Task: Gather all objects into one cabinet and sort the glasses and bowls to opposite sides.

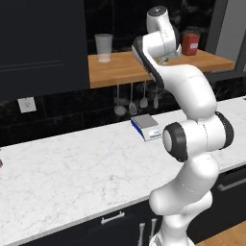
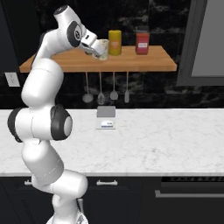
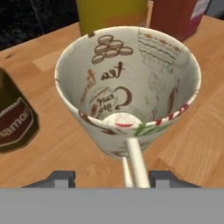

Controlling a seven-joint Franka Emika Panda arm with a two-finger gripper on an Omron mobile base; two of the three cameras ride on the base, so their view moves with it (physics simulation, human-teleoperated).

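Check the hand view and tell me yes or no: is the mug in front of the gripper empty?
Yes: the hand view looks straight into the cream mug, and its printed inner wall and pale bottom are bare, with nothing inside.

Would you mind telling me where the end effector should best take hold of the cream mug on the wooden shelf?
Probably by the handle: it points straight back toward the end effector, between the fingertips. The cream mug flares wide at its rim, and a yellow jar stands close behind it.
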